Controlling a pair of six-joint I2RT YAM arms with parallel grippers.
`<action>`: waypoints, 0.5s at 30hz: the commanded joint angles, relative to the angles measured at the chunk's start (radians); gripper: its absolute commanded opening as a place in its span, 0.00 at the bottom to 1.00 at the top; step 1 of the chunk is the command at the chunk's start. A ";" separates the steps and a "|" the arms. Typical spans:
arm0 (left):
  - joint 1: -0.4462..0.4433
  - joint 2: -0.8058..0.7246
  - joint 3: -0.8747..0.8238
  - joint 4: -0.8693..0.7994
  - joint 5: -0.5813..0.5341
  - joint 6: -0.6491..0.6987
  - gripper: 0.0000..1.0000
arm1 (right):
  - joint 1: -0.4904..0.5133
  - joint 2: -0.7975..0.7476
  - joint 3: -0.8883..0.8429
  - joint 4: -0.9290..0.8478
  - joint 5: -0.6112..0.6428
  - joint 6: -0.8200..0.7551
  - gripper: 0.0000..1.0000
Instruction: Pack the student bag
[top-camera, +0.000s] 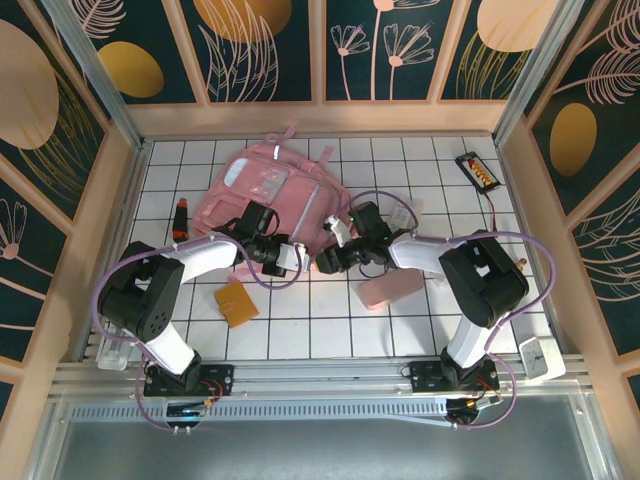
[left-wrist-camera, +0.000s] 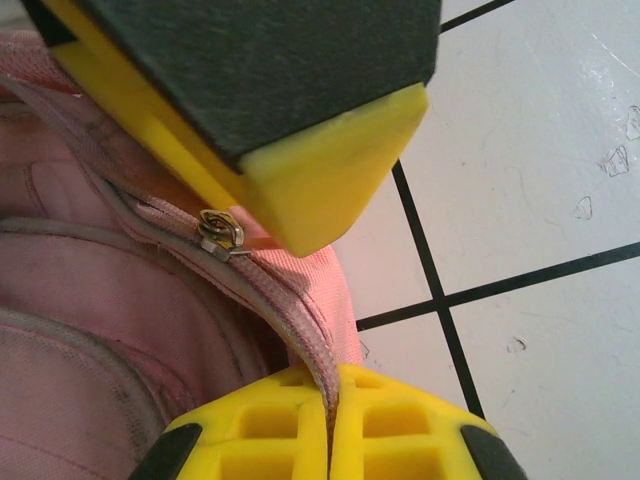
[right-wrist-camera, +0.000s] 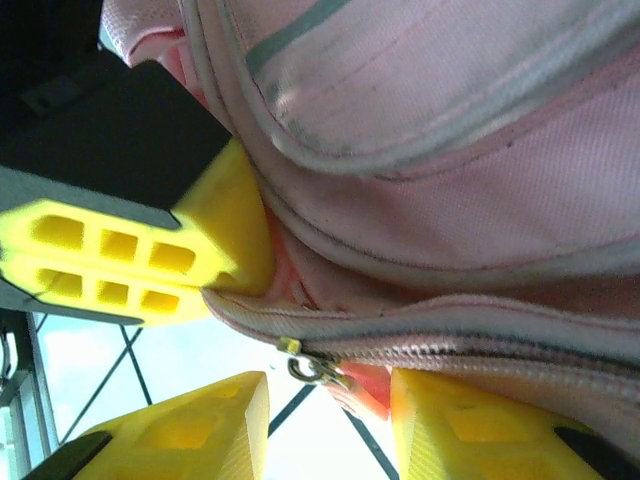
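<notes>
The student bag (top-camera: 262, 188), a big soft pink backpack, lies at the back middle of the table. My left gripper (top-camera: 289, 258) is at its near edge, and its yellow fingers (left-wrist-camera: 395, 425) are shut on the bag's zip-lined rim (left-wrist-camera: 318, 345). My right gripper (top-camera: 326, 258) faces it from the right. In the right wrist view its jaws (right-wrist-camera: 330, 425) stand open, with the metal zip slider (right-wrist-camera: 312, 367) and a reddish pull tab (right-wrist-camera: 366, 386) in the gap, close to the right finger. The left gripper's fingers (right-wrist-camera: 130, 265) pinch the rim just beyond.
A small flat pink case (top-camera: 391, 288) lies by the right arm. An orange flat item (top-camera: 236, 301) lies near the left arm, and a dark marker (top-camera: 180, 218) left of the bag. A black and orange object (top-camera: 478, 171) sits at the back right. Wooden walls enclose the table.
</notes>
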 joint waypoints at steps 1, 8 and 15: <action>-0.004 0.008 0.024 -0.033 0.064 0.030 0.00 | -0.003 0.038 -0.032 0.052 -0.014 -0.014 0.33; -0.004 0.000 0.021 -0.039 0.059 0.029 0.00 | -0.004 0.031 -0.038 0.111 -0.095 -0.009 0.15; -0.004 -0.007 0.020 -0.053 0.047 0.030 0.00 | -0.015 0.000 -0.040 0.082 -0.112 -0.044 0.22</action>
